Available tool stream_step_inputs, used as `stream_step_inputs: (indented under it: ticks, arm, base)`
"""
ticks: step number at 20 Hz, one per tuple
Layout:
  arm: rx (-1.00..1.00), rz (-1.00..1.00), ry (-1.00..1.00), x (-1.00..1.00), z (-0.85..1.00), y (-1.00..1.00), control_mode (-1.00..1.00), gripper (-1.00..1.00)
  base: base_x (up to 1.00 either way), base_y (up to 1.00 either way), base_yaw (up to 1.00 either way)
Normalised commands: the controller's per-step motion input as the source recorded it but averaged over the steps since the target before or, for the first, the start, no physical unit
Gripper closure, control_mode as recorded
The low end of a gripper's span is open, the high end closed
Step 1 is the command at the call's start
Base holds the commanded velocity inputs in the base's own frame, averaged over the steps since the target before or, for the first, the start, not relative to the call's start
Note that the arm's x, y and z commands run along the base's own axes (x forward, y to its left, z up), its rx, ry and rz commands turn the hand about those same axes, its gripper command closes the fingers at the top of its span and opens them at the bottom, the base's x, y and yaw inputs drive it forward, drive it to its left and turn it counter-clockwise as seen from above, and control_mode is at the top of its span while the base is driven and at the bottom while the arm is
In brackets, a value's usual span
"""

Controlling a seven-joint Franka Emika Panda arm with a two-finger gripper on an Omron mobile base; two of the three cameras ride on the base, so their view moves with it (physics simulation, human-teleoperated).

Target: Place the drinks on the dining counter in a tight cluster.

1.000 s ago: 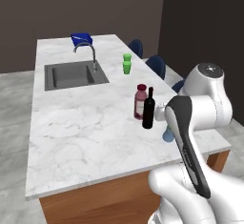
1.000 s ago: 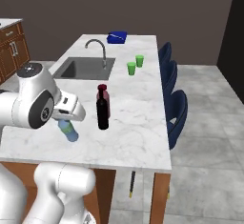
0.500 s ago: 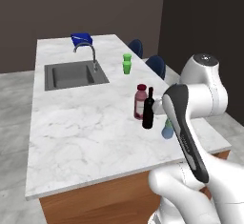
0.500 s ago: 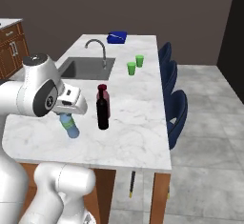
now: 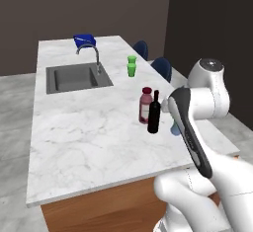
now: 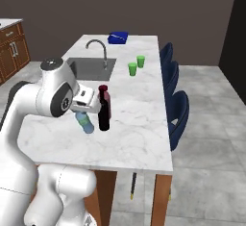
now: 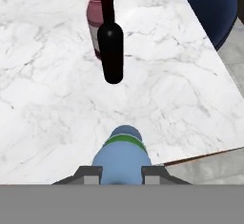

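Water bottle, small, blue, green-banded (image 7: 122,158), sits low-centre in the hand view, pinched in the nearly shut claw (image 7: 121,175) above the white marble tabletop (image 7: 43,99); best lowered upright just beside the black wine bottle (image 7: 112,44) and dark-red juice bottle (image 7: 95,15) at upper centre, without knocking them.

arm: elbow bent, reaching low | gripper (image 7: 121,175): jaws apparently clamped on water bottle (image 7: 122,154)

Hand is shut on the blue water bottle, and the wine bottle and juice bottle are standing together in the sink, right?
Not in the sink. The wine bottle and juice bottle stand together on the dining counter, as the left base view shows. The hand does hold the blue water bottle.
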Motion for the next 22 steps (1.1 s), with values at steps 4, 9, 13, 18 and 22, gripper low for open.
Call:
stream_step_inputs:
  ticks: [4,9,13,18,22]
  arm:
    - [0.00,-0.03,0.09,0.57,0.00,-0.34,-1.00,1.00]
    - [0.04,0.00,0.04,0.09,-0.07,-0.03,-1.00,1.00]
    - [0.09,0.07,0.02,0.00,-0.21,0.04,-1.00,1.00]
    - [0.06,0.05,0.00,0.00,-0.10,0.00,-1.00,1.00]
    - [0.00,0.00,0.00,0.04,-0.01,0.00,-1.00,1.00]
  base:
    - [0.00,0.00,0.00]
    - [0.00,0.00,0.00]
    - [0.00,0.00,0.00]
    - [0.00,0.00,0.00]
    - [0.00,0.00,0.00]
